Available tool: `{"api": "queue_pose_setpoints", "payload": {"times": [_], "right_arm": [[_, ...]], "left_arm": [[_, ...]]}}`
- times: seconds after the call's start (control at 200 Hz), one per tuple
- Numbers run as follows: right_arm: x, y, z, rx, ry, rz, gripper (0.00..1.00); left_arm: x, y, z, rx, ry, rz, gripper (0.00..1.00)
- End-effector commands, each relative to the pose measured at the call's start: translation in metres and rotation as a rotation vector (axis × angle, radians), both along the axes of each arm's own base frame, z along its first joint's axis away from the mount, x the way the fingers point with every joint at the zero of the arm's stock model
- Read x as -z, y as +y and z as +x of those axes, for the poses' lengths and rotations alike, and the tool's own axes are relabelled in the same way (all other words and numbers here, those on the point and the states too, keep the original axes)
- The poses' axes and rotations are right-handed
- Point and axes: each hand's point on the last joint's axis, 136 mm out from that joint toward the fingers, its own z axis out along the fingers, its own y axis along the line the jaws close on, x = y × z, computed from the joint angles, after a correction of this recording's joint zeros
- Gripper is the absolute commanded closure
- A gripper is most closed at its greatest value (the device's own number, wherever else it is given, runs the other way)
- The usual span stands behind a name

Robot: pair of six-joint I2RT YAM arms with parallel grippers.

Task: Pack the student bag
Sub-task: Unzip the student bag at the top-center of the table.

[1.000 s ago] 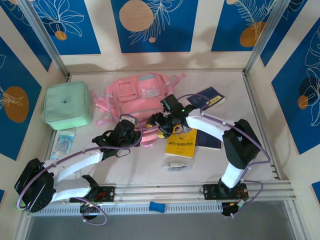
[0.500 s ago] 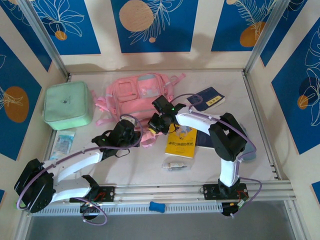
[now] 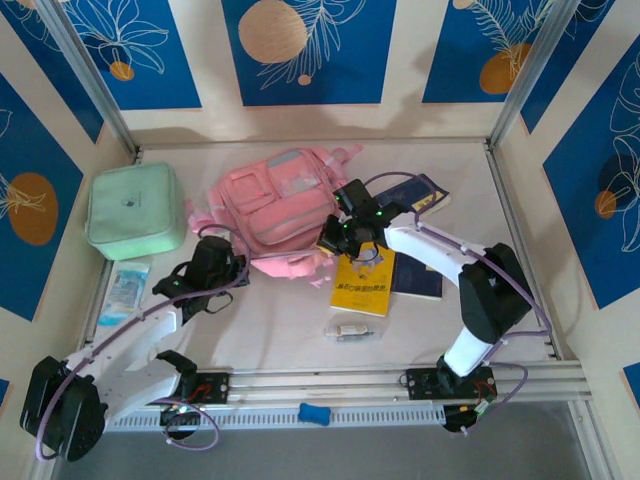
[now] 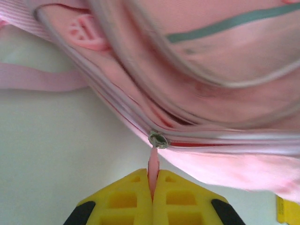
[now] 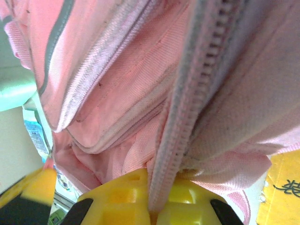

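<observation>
**Item 1, student bag** [image 3: 280, 205]. Pink, soft, with pale trim. It lay on the tabletop [image 3: 270, 330] toward the far middle, with one near corner bunched and raised off the surface. Judged to be stretched between two grips so that its zip could run; nothing was packed yet.

**Item 2, left end effector** [image 4: 152, 180]. Clenched on the thin pink zip pull [image 4: 153, 164], with the yellow pads pressed flat together around it. The metal slider [image 4: 158, 140] sat just beyond the tips. The bag hung directly ahead of and above the pads, near the bag's left corner in the overhead view.

**Item 3, right end effector** [image 5: 154, 197]. Clamped on the bag's zip track [image 5: 187, 93], with a fold of fabric gathered between the pads. It was likely placed there as an anchor, holding the seam taut against the pull from the other side. The bag rose straight up from the pads and touched them, at the bag's right near edge.

**Item 4, loose contents awaiting packing.**
- Yellow book [image 3: 363, 285], just right of the bag.
- Dark notebook [image 3: 420, 192], behind the right arm.
- Mint green case [image 3: 135, 210], left of the bag and apart from it.
- Small packet [image 3: 127, 287], near the case.
- Small silver object [image 3: 350, 330], near the front; too small to identify.
</observation>
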Motion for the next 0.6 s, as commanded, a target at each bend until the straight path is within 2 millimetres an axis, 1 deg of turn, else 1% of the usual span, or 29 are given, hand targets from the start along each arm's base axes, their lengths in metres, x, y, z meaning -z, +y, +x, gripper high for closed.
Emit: {"api": "queue_pose_setpoints", "payload": {"times": [0.0, 0.045, 0.145, 0.23, 0.325, 0.46, 0.59], "right_arm": [[-0.018, -0.009, -0.002, -0.049, -0.075, 0.000, 1.00], [-0.020, -0.009, -0.003, -0.061, -0.078, 0.007, 1.00], [-0.021, -0.011, -0.004, -0.070, -0.085, 0.001, 1.00], [-0.022, -0.005, -0.008, -0.100, -0.078, 0.029, 1.00], [-0.020, -0.002, -0.013, -0.117, -0.079, 0.021, 1.00], [-0.021, 0.005, -0.015, -0.119, -0.075, 0.046, 1.00], [-0.023, 0.015, -0.015, -0.111, -0.080, 0.047, 1.00]], "left_arm": [[0.012, 0.024, 0.010, -0.066, 0.019, 0.043, 1.00], [0.013, 0.029, 0.017, -0.085, 0.017, 0.044, 1.00], [0.015, 0.048, 0.032, -0.160, 0.019, 0.054, 1.00], [0.014, 0.056, 0.045, -0.188, 0.009, 0.038, 1.00], [0.015, 0.068, 0.056, -0.219, 0.023, 0.063, 1.00], [0.012, 0.075, 0.073, -0.227, 0.018, 0.058, 1.00], [0.013, 0.079, 0.082, -0.237, 0.034, 0.047, 1.00]]}}
